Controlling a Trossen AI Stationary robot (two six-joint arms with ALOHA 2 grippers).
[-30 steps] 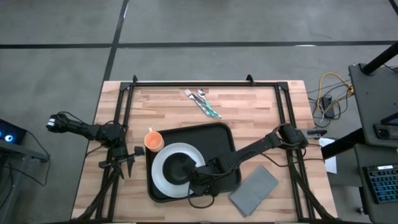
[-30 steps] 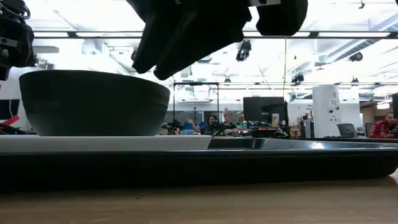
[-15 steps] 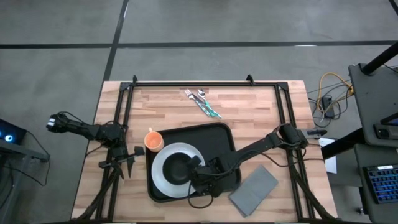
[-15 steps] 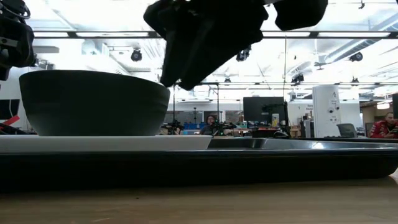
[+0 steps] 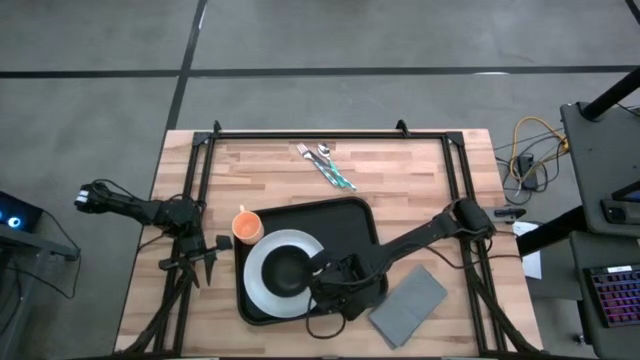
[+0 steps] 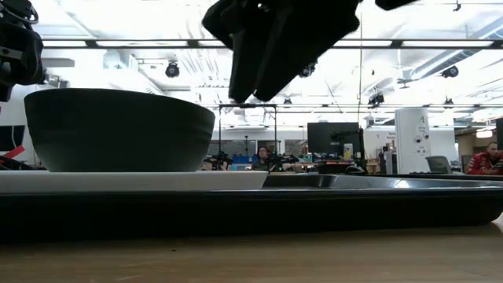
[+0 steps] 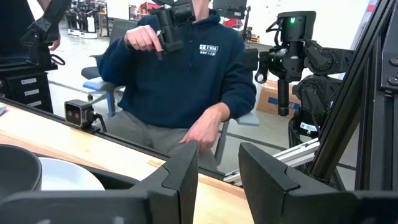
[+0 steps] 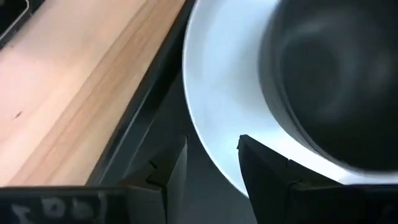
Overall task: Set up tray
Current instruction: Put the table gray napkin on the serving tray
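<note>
Both arms are dark, nearly black, made of slim round tubes with thicker blocks at the joints. The right arm (image 5: 420, 238) has a rounded joint housing and a thin black cable looping near its wrist. The left arm (image 5: 140, 209) has a bulky dark end. Each gripper's fingers (image 7: 180, 171) are matte black, flat and angular.

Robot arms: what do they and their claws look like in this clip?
Both arms are dark, slim and jointed, with black cables alongside. The left claw has two blocky, dark, angular fingers. The right claw has the same squared, dark fingers. No markings are legible.
</note>
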